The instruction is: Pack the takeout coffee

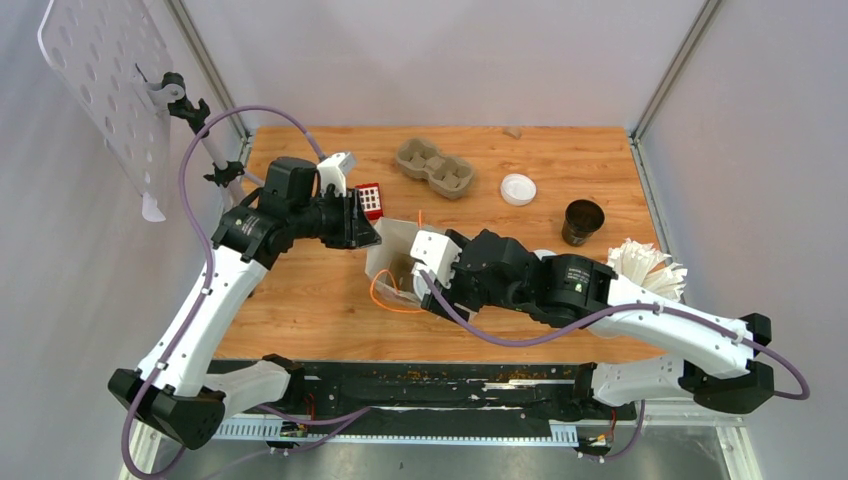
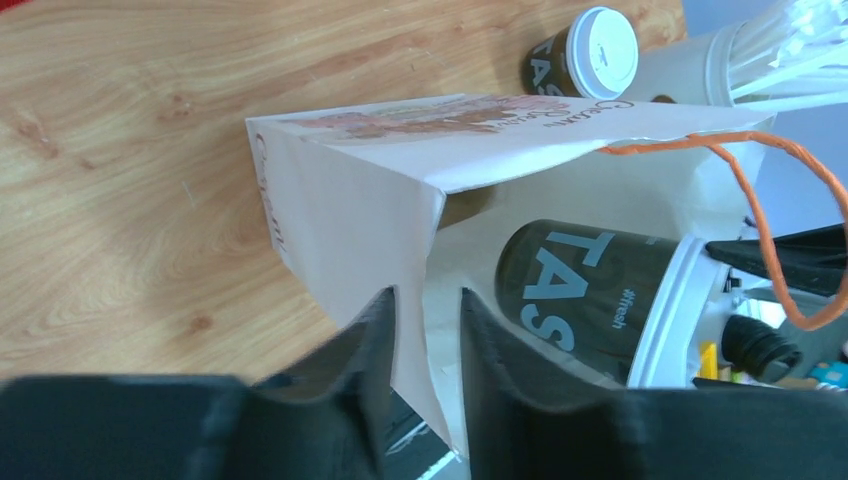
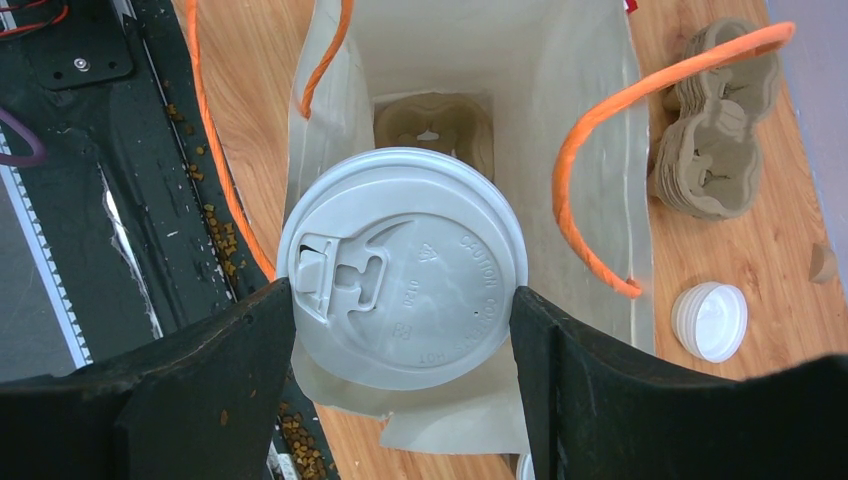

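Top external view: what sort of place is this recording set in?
Probably a lab robot cell staged as a café packing station: a wooden table boxed in by plain grey walls, with a paper bag, a pulp cup tray and a lidded coffee cup.

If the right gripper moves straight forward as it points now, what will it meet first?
Probably the pulp tray at the bottom of the paper bag; the held coffee cup would reach it first.
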`<act>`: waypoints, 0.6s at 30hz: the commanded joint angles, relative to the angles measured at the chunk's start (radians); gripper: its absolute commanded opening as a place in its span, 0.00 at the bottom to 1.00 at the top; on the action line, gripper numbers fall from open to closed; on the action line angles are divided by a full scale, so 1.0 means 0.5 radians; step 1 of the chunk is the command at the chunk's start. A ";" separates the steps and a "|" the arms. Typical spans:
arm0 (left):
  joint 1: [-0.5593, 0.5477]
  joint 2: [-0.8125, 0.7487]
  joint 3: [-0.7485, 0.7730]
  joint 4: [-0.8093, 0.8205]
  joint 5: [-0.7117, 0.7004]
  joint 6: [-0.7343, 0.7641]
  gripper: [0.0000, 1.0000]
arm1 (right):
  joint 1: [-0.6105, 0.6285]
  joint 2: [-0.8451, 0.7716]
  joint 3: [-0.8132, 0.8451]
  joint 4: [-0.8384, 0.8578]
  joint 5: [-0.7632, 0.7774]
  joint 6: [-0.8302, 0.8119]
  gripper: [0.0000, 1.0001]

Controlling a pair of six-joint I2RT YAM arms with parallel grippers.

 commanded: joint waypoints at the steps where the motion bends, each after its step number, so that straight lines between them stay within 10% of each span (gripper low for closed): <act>1: 0.009 0.007 -0.053 0.148 0.080 0.038 0.28 | 0.005 0.057 0.015 -0.053 0.093 0.003 0.67; 6: 0.006 -0.029 -0.109 0.418 0.196 0.047 0.05 | -0.007 0.061 0.026 0.054 0.271 -0.068 0.67; 18: -0.025 -0.104 -0.243 0.795 0.294 0.269 0.01 | -0.218 0.152 0.129 0.185 0.249 -0.312 0.66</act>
